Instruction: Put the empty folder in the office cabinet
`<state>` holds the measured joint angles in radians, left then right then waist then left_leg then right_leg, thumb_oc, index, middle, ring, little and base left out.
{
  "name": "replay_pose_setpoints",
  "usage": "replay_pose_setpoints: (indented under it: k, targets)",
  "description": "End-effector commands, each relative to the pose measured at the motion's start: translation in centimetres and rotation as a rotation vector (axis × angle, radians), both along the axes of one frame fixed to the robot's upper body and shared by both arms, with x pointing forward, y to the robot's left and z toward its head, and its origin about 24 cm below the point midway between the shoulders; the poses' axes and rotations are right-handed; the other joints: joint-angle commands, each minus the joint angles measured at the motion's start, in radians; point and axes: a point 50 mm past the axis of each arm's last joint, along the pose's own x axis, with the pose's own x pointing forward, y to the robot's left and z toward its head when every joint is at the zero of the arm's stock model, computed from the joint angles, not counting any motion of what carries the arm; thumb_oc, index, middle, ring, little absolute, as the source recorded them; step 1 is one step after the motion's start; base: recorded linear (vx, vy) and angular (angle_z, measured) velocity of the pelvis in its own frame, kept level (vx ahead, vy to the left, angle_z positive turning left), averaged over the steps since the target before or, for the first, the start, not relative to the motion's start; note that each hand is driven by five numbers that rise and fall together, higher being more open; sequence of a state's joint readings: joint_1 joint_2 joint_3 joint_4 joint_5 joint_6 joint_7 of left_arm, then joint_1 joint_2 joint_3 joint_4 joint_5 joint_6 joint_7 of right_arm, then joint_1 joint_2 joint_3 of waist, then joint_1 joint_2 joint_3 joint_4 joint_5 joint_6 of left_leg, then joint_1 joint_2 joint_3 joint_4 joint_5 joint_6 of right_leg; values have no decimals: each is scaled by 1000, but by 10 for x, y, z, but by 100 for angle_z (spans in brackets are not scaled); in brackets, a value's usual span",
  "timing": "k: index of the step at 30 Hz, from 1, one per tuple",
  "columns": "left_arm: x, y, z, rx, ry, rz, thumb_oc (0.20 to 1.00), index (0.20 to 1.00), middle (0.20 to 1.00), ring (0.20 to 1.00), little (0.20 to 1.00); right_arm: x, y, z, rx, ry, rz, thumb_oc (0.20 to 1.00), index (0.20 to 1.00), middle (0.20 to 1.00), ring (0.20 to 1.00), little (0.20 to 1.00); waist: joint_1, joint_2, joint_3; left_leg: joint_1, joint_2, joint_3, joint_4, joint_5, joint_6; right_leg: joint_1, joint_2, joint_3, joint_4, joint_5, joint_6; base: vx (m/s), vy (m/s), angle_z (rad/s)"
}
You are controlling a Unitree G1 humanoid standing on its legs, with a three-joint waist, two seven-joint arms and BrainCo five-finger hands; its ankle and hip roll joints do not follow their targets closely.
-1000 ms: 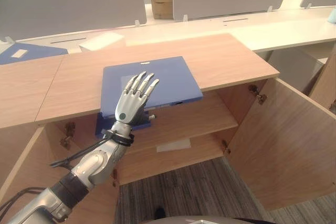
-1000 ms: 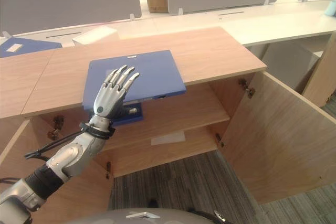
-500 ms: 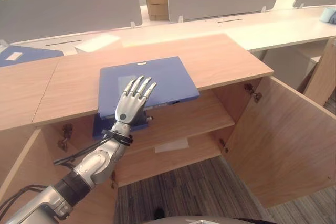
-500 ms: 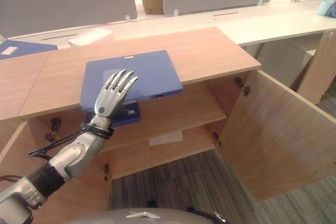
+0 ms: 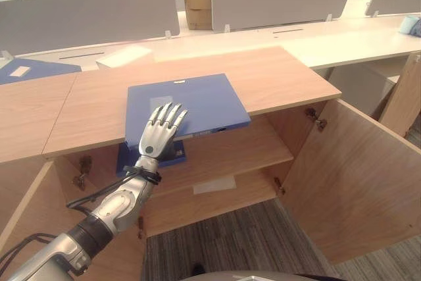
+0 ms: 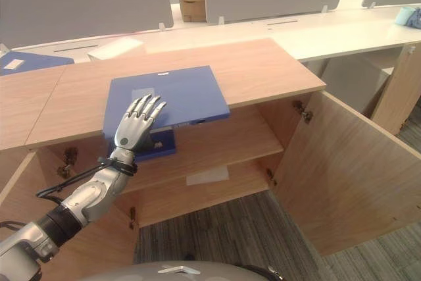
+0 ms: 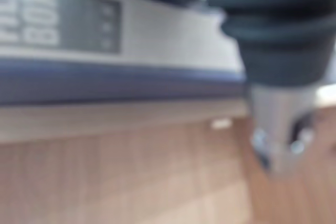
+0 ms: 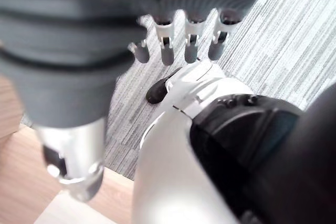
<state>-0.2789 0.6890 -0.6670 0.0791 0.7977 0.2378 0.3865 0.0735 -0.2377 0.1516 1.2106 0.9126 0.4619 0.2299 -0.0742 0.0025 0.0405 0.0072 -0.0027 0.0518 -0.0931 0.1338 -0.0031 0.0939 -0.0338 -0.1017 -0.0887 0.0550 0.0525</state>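
Fingers (image 5: 166,115) of the left hand (image 5: 158,135) are held straight and released at the near edge of a flat blue folder (image 5: 191,101), which lies overhanging the wooden cabinet (image 5: 276,74) top. The right hand (image 8: 184,40) is seen with fingers relaxed. A white label (image 5: 158,102) marks the folder; its writing cannot be read.

Three blue folders (image 5: 191,102) (image 5: 152,156) (image 5: 33,69), one open cabinet (image 5: 263,77), one cardboard box (image 5: 197,4).

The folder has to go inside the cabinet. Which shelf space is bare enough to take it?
The upper shelf is bare right of the blue folder overhanging the cabinet top. Its left end is crowded: another blue item lies there behind the left hand. The lower shelf holds a paper sheet.
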Motion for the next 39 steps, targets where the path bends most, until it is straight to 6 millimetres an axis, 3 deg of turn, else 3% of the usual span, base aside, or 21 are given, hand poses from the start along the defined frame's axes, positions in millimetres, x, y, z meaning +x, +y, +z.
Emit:
replay_pose_setpoints:
  k: [1, 24, 33, 34, 35, 37, 38, 39]
  targets:
    - [25, 5, 35, 17, -158, 28, 1000, 1000, 1000, 1000, 1000, 14, -6, 3, -14, -41, 30, 1000, 1000, 1000, 1000, 1000, -2, -23, 47, 61, 22, 26, 6, -200, -12, -2, -14, 13, 1, -71, 59, 0, 0, 0]
    - [34, 22, 30, 51, -110, 112, 1000, 1000, 1000, 1000, 1000, 5, 3, 1, 7, -51, -22, 1000, 1000, 1000, 1000, 1000, -2, -46, 43, 49, 16, 24, 6, -194, -10, -13, -12, 10, 1, -63, 67, 0, 0, 0]
    - [38, 19, 38, 43, -127, 104, 1000, 1000, 1000, 1000, 1000, 1, 1, 1, 5, -47, -25, 1000, 1000, 1000, 1000, 1000, -9, -48, 41, 51, 17, 30, 6, -195, -10, -16, -12, 15, 1, -61, 68, 0, 2, -1]
    - [39, 18, 40, 51, -118, 96, 940, 940, 940, 940, 940, -1, 2, 1, 14, -48, -27, 1000, 1000, 1000, 1000, 1000, -12, -49, 39, 53, 17, 32, 6, -196, -10, -15, -13, 16, 1, -61, 69, 0, 0, 0]
    - [39, 17, 40, 52, -117, 95, 699, 699, 699, 699, 699, -1, 3, 1, 15, -48, -27, 1000, 1000, 1000, 1000, 1000, -13, -50, 40, 55, 17, 33, 6, -197, -10, -15, -13, 16, 1, -62, 69, 0, 0, 0]
    - [39, 15, 39, 54, -116, 95, 460, 460, 460, 460, 460, -2, 4, 1, 9, -44, -23, 1000, 1000, 1000, 1000, 1000, -18, -51, 40, 58, 16, 34, 6, -197, -11, -13, -12, 20, 1, -62, 68, 0, 0, 0]
    - [38, 12, 38, 61, -117, 91, 200, 200, 200, 200, 200, -2, 5, 0, 8, -45, -19, 1000, 1000, 1000, 1000, 1000, -20, -49, 39, 55, 18, 34, 6, -194, -14, -16, -10, 23, 1, -59, 69, 0, 0, 0]
    - [37, 10, 38, 60, -120, 89, 200, 200, 200, 200, 200, -1, 8, 0, 4, -46, -18, 1000, 1000, 1000, 1000, 1000, -19, -45, 35, 51, 17, 34, 6, -191, -15, -21, -10, 25, 1, -56, 70, -4, 15, -3]
